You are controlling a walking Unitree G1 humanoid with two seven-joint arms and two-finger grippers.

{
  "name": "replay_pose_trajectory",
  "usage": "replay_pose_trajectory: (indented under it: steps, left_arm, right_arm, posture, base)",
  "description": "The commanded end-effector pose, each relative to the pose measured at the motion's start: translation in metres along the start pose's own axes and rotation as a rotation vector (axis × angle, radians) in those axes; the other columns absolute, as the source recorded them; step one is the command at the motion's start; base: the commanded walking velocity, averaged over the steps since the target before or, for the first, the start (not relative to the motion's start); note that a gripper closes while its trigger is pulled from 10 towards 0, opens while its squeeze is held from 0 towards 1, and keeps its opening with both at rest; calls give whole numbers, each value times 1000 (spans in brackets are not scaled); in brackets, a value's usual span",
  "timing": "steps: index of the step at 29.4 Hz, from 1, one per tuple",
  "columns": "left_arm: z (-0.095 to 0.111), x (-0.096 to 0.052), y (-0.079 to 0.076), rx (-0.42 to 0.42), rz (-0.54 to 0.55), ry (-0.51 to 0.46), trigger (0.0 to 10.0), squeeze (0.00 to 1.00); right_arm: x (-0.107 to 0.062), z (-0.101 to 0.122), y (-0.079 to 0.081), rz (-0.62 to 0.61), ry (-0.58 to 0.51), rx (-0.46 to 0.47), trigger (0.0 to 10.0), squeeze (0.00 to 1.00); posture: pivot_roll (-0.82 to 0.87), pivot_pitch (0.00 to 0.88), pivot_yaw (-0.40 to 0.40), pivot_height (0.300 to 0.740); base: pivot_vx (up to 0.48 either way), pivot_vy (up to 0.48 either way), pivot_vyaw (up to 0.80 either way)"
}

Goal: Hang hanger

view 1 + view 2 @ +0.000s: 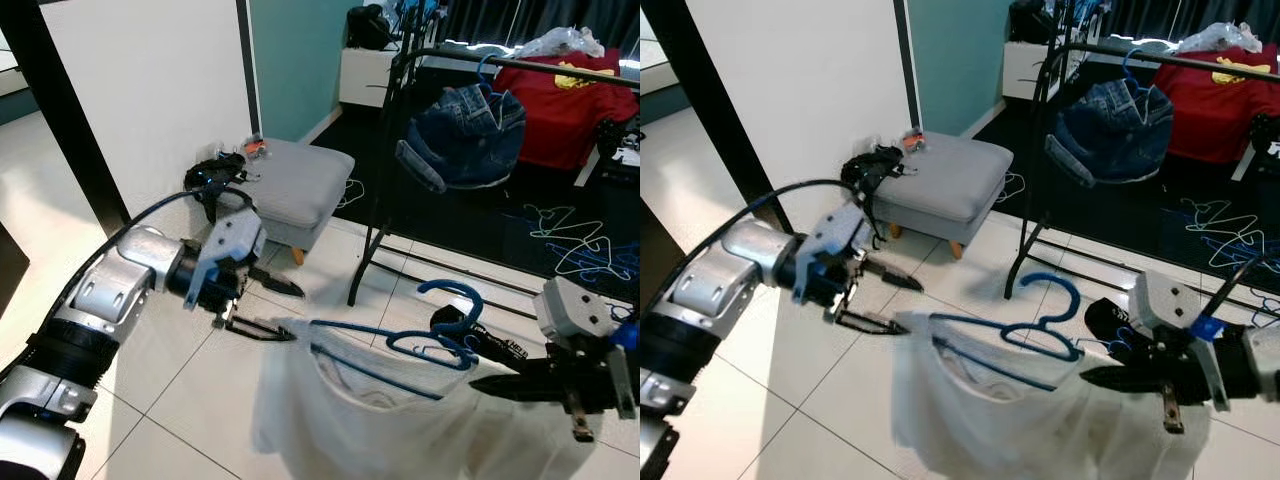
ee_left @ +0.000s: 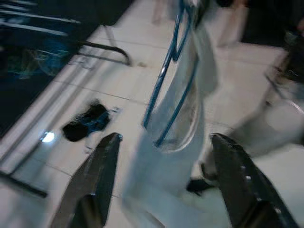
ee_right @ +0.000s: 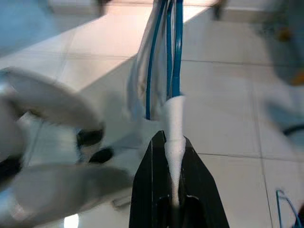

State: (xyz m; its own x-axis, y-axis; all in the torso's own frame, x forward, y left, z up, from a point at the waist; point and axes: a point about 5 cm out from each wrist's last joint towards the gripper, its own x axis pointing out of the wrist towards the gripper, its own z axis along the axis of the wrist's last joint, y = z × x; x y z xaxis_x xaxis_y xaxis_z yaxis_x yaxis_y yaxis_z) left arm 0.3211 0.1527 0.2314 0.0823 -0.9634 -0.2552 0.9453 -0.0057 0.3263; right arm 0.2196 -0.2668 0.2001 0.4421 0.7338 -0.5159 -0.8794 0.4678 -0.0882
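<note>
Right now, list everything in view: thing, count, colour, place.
blue hanger: one, blue, held between the claws, inside the shirt.
white shirt: one, white, draped on the hanger.
clothes rack: one, black, ahead.
denim garment: one, blue, hanging on the rack.
ottoman: one, grey, by the wall.
loose hangers: several, pale and blue, on the dark floor.
left claw: open, at the shirt's edge.
right claw: shut on the shirt.
</note>
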Motion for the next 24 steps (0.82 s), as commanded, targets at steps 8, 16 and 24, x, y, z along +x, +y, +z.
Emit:
replay_pose_trajectory:
  steps: [8,16,24]
  left_arm:
    - [-66,-1,-11,-251,427,-34,10000,1000]
    - [-166,12,-87,-654,846,136,10000,0]
    - [-205,8,-143,-795,1139,298,10000,0]
  right_arm:
    - [19,-50,-13,-349,-53,224,0,0]
    - [55,-135,4,-760,-116,628,10000,0]
    - [79,-187,50,-956,-78,831,10000,0]
  posture:
    - [-23,59,13,740]
    - [22,80,1,740]
    - [48,81,-6,740]
  base:
    - [0,0,0]
    - [0,0,0]
    - [0,0,0]
